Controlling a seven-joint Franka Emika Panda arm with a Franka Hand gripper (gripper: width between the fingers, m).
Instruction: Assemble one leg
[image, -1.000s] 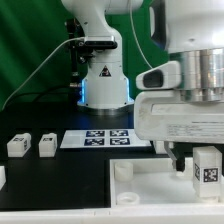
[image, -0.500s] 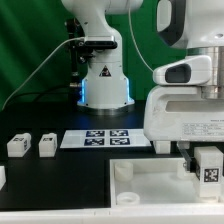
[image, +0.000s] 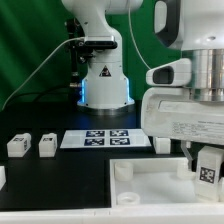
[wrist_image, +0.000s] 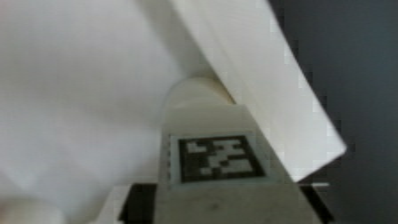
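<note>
Arm descends from above with the wrist vertical; pincer (image: 205, 158) points at the table; its 2 fingers are clamped on the leg (image: 207, 171), held roughly upright between them; white panel (image: 150, 182) lies directly beneath, contact cannot be told; 2 spare legs (image: 18, 145) stand well apart from the pincer, toward the exterior view's left.

A matte black bench (image: 50, 185) fills the lower scene, and the marker board (image: 97, 138) lies flat on it. Behind the marker board, past the bench's far edge, a plain green backdrop (image: 30, 40) closes the view, darker lower down. The light is even and bright, and shadows on the bench beside the marker board are soft.
</note>
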